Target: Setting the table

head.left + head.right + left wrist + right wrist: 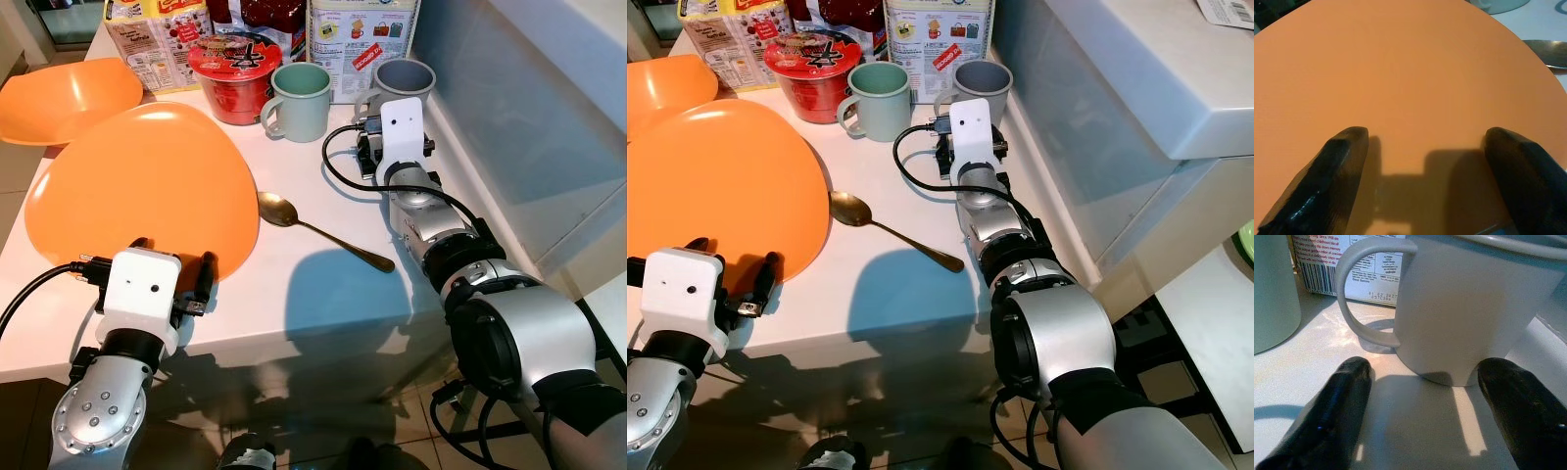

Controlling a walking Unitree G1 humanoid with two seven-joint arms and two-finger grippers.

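Left eye view: a white counter (323,294) carries a big orange plate (147,186), with an orange bowl (69,98) behind it at the far left. A spoon (323,230) lies just right of the plate, bowl end near its rim. Behind stand a red noodle cup (235,76), a green mug (297,100) and a grey mug (405,80), with boxes at the back. The left end effector (176,269) sits at the plate's near edge; the right end effector (397,125) is just before the grey mug.

Right eye view: the same layout; the right arm reaches along the counter's right edge.

Left wrist view: both fingers (1337,171) are spread wide over the plate's orange surface, gripping nothing.

Right wrist view: the fingers (1337,411) stand wide apart on either side, the grey mug close ahead between them, untouched; its handle points towards the green mug.
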